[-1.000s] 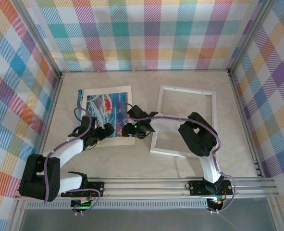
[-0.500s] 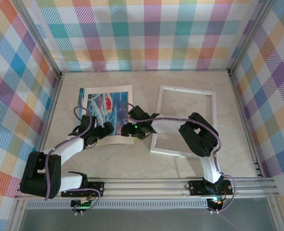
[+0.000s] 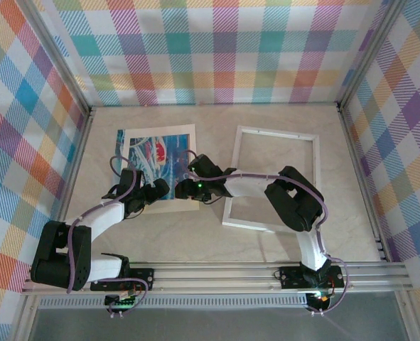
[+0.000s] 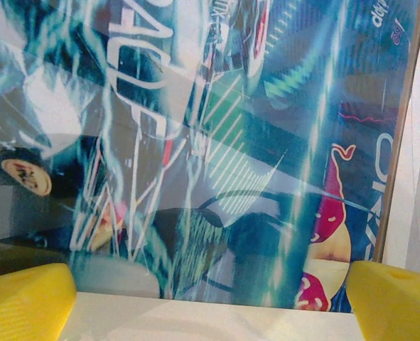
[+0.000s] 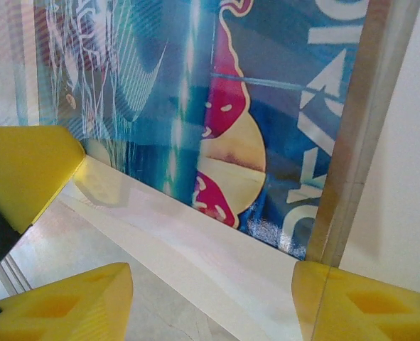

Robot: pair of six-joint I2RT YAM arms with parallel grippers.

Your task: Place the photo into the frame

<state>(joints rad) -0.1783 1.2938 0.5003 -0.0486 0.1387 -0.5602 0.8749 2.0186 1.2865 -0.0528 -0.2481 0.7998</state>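
Left jaws spread wide, right jaws part open, nothing pinched. Both sit at the near edge of the photo [image 3: 156, 162], which lies flat on the tabletop [image 3: 195, 234], left of centre in the top view. It looks thin, light, floppy and glossy, so probably slick and easy to crease. I'd take it at the near edge, on the pale border [image 5: 217, 263], one jaw set per side, no bending. The frame [image 3: 252, 224] lies right of centre, beside the photo, not touching, nothing in it.
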